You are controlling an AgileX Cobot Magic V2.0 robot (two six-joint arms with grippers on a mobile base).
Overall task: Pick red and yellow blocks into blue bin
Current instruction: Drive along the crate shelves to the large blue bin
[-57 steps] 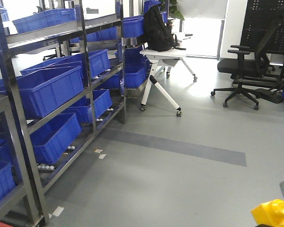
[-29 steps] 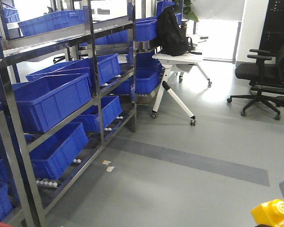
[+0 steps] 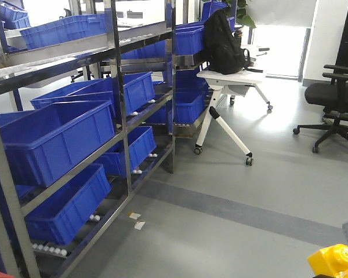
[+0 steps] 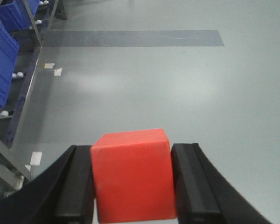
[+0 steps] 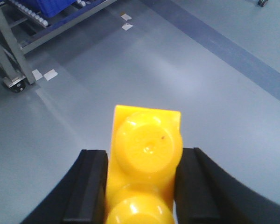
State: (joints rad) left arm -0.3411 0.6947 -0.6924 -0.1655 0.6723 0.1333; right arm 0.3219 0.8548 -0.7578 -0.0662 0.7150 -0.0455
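Firmly: red cube (image 4: pixel 130 175) between left fingers (image 4: pixel 77 186); yellow brick (image 5: pixel 147 149) between right fingers (image 5: pixel 91 186).

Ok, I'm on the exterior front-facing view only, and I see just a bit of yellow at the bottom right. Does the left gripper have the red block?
Observer: Yes. In the left wrist view the red cube sits clamped between both pads of the left gripper.
Operator: And the yellow one, how is it held?
Observer: The right gripper is shut on the yellow brick, with a pad on each long side and the studs facing the wrist camera.
Operator: What's beneath the grippers?
Observer: Bare grey floor in both wrist views, nothing to drop into.
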